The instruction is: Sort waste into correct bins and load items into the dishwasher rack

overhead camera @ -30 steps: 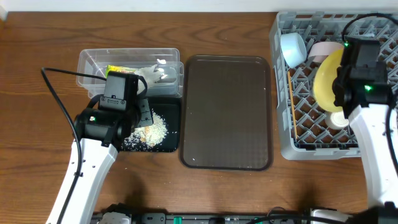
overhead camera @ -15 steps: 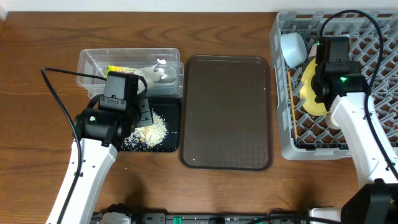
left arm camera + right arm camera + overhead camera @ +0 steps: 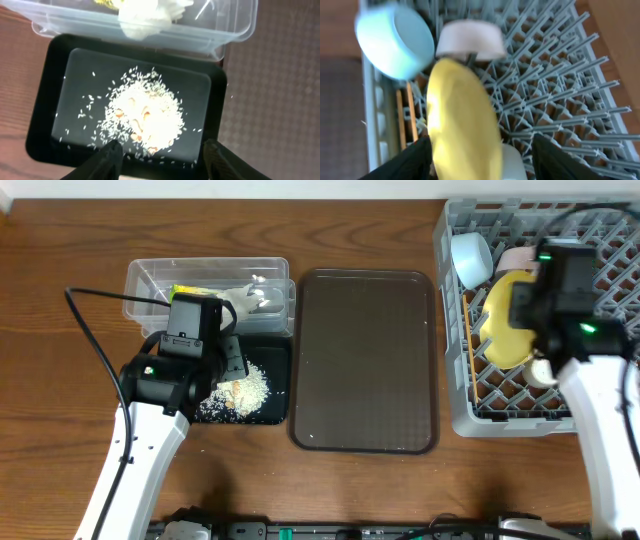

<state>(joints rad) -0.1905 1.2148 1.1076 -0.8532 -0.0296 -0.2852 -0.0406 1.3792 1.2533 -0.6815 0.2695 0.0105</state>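
Note:
The yellow plate (image 3: 462, 120) stands on edge in the grey dishwasher rack (image 3: 455, 415), between the wide-apart fingers of my open right gripper (image 3: 482, 160), with a gap on its right side. A light blue bowl (image 3: 395, 40), a pink bowl (image 3: 470, 40), a pale cup (image 3: 512, 162) and chopsticks (image 3: 405, 115) also lie in the rack. My left gripper (image 3: 162, 157) hangs open and empty over the black tray (image 3: 42, 100), which holds a heap of rice scraps (image 3: 145, 115). The clear tub (image 3: 150, 280) holds the wrapper (image 3: 195, 295) and the tissue (image 3: 145, 17).
A large dark brown serving tray (image 3: 365, 360) lies between the bins and the rack, with nothing on it. The black tray touches its left edge. The rack reaches the table's far edge.
My right gripper has opened and let go of the yellow plate, which now rests in the rack; the right arm has shifted to the left and partly back. My left jaws have widened slightly.

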